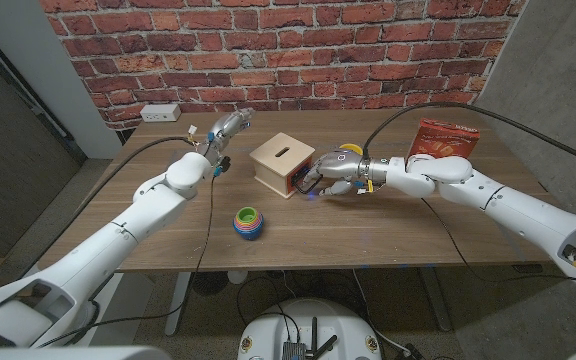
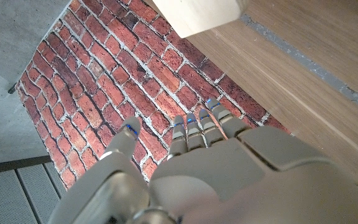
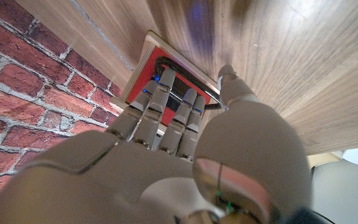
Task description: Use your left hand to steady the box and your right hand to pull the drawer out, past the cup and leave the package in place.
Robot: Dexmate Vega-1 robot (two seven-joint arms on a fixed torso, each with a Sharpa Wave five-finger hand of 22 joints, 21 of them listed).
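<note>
**Right robot hand at drawer front, left robot hand off the box**

Box (image 1: 282, 165): light wood, slot in its top, sits mid-counter (image 1: 388, 235). Drawer (image 3: 180, 88) has a red face with a black loop handle, seen in the right wrist view; contents can't be seen.

Cup (image 1: 247, 222): a stack of coloured rings, near the counter's front edge, apart from the box. Red package (image 1: 444, 140) stands upright at the far right, behind the right forearm.

Right robot hand (image 1: 330, 172): against the box's right side, fingers (image 3: 166, 102) curled onto the loop handle, thumb alongside. Whether the grip is firm, can't tell.

Left robot hand (image 1: 226, 130): raised left of the box, not touching it, fingers straight and close together, thumb apart, holding nothing.
</note>
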